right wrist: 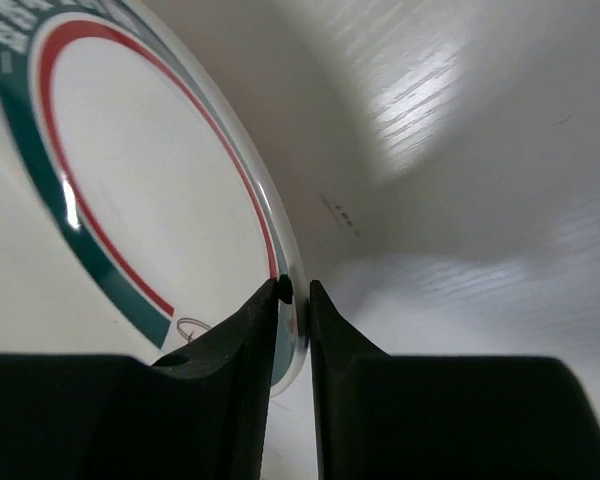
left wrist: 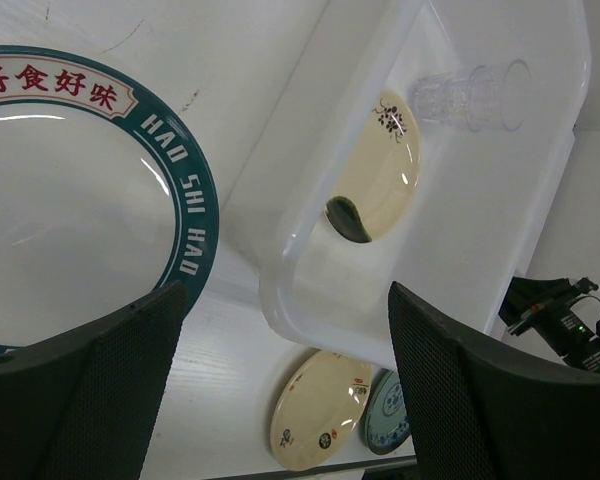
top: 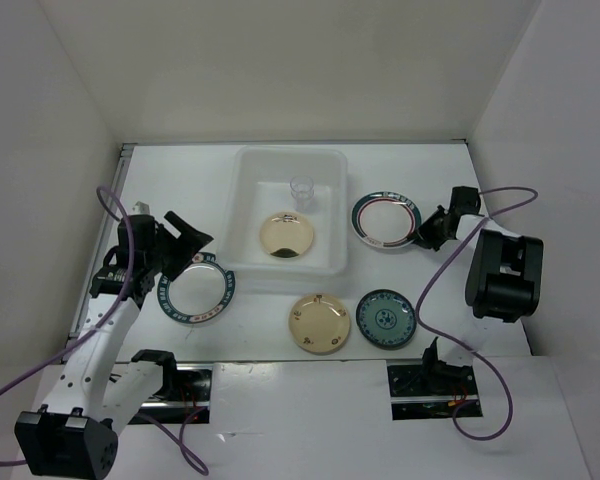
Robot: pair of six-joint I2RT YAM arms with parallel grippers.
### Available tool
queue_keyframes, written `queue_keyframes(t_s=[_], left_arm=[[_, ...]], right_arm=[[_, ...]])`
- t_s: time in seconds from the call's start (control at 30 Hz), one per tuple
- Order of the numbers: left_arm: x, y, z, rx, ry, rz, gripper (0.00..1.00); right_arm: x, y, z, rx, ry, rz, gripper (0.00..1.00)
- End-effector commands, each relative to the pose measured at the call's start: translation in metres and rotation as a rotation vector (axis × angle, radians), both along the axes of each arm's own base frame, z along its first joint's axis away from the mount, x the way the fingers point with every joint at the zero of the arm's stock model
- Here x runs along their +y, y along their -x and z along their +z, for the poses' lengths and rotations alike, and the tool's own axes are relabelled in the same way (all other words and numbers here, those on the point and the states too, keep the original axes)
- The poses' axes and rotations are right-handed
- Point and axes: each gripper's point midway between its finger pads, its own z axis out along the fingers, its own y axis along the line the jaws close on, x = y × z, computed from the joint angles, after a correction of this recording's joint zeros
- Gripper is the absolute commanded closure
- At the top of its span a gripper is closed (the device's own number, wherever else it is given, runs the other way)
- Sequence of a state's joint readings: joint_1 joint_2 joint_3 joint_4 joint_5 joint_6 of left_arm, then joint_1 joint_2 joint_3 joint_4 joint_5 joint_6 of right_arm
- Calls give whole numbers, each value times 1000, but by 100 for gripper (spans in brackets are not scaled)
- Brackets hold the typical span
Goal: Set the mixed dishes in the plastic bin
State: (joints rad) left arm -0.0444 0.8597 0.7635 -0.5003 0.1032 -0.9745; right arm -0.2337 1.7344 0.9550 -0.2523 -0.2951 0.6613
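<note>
The left arm (top: 95,345) reached forward along the left side of the worktop (top: 180,180), its wrist tipped down and its jaws spread wide, holding nothing. They hung over the far edge of the teal-rimmed plate (top: 196,288) (left wrist: 70,200), which lay flat just left of the plastic bin (top: 245,215) (left wrist: 310,290).

The right arm (top: 500,275) bent back on the right side, with its wrist turned inward toward the green-red rimmed plate (top: 385,220) (right wrist: 150,170). Its jaws were narrow, pinched on that plate's right rim, one finger on each face. The plate sat just right of the bin.

Inside the bin lay a cream dish (top: 287,236) (left wrist: 380,175) near the front wall and a small clear cup (top: 301,190) (left wrist: 470,95) behind it, the two apart. In front of the bin, on the worktop, a cream-yellow plate (top: 320,323) (left wrist: 320,410) and a teal plate (top: 387,318) (left wrist: 388,425) rested side by side
</note>
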Motion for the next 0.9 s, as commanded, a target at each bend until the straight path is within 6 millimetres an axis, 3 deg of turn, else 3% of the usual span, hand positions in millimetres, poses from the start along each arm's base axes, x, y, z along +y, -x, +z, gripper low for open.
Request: queue_keyframes(t_s=[0.0, 0.1, 0.43, 0.57, 0.6, 0.7, 0.8, 0.87], left_arm=[[-3, -3, 4, -25, 23, -6, 11], [-3, -5, -1, -5, 22, -6, 11], [-6, -6, -1, 1, 20, -32, 11], [-5, -4, -3, 9, 13, -38, 11], [-7, -3, -3, 9, 19, -46, 11], [-10, -4, -8, 29, 19, -55, 11], [-15, -4, -9, 28, 11, -82, 11], [-18, -4, -12, 38, 11, -92, 11]], right_arm=[[-3, -13, 46, -168, 45, 27, 100], [-5, -10, 56, -199, 64, 19, 100], [-8, -12, 121, -374, 112, -9, 100], [-7, -14, 177, -505, 135, -3, 100], [-9, -16, 203, -559, 158, -13, 100], [-11, -22, 247, -641, 184, -8, 100], [-1, -25, 288, -739, 180, 59, 100], [17, -21, 313, -801, 152, 155, 100]])
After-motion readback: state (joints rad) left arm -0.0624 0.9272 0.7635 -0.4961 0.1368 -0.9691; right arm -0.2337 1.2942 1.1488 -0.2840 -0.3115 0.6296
